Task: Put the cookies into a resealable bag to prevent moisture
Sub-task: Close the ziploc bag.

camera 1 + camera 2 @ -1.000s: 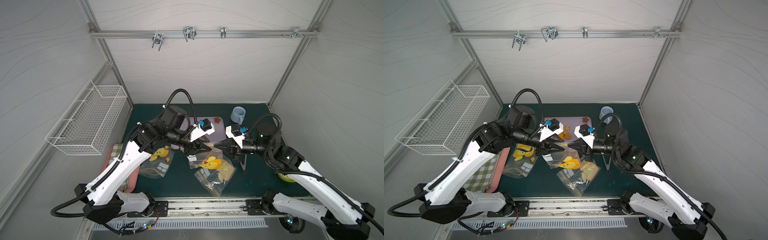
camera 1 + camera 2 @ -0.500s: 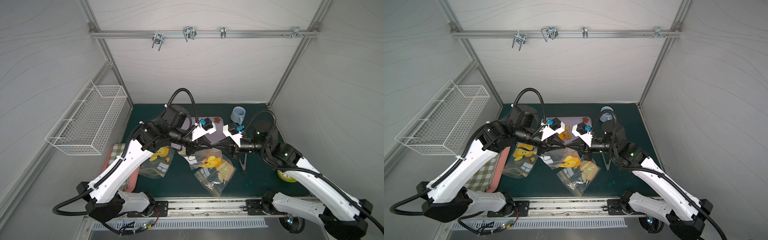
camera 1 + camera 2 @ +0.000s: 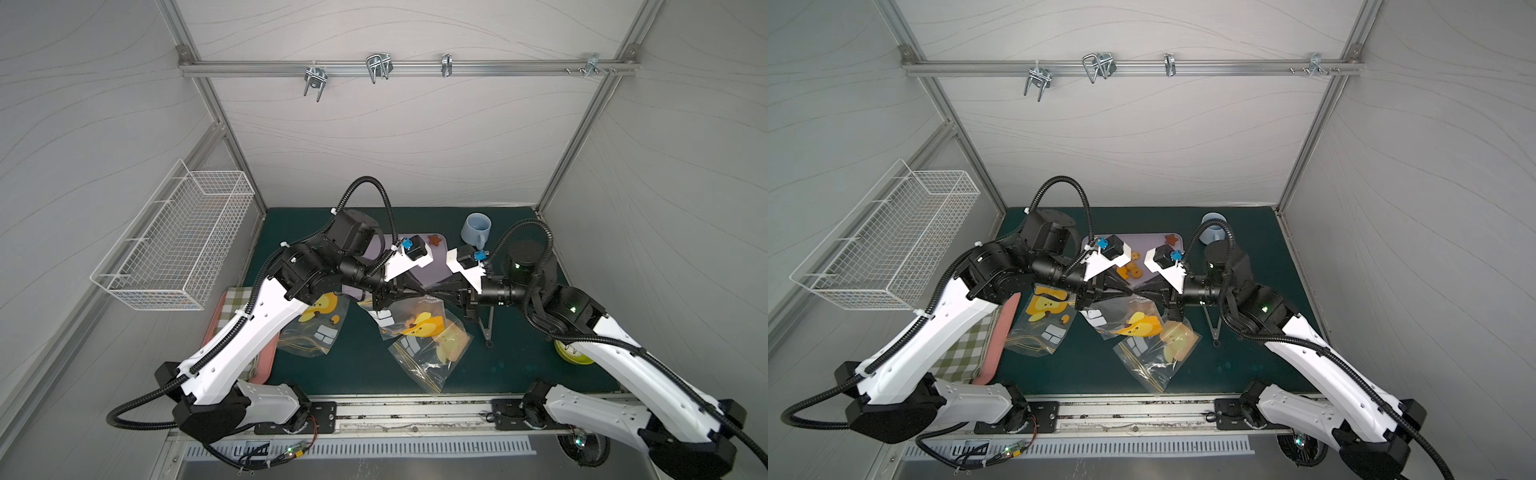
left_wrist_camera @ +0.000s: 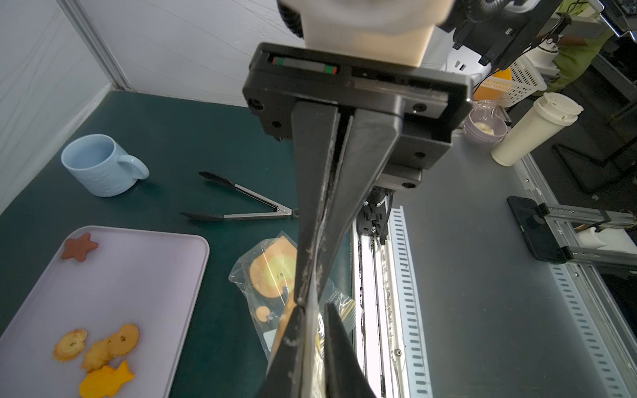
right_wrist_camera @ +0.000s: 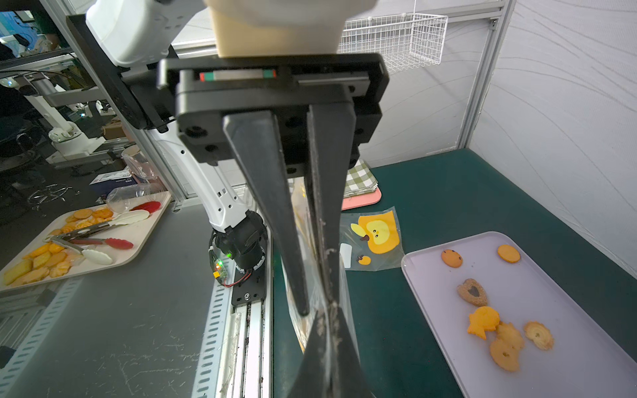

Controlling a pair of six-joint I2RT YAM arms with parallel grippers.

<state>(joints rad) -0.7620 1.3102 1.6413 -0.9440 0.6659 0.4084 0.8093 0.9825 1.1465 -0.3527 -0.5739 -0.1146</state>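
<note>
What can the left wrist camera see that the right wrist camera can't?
Only the left wrist view shows the blue mug, the black tongs and the brown star cookie. Only the right wrist view shows the wire basket on the wall, the heart cookie and the checked cloth. Both show the lilac tray, the orange cookies, and the left tool and right tool meeting tip to tip, each pinching the clear bag.
</note>
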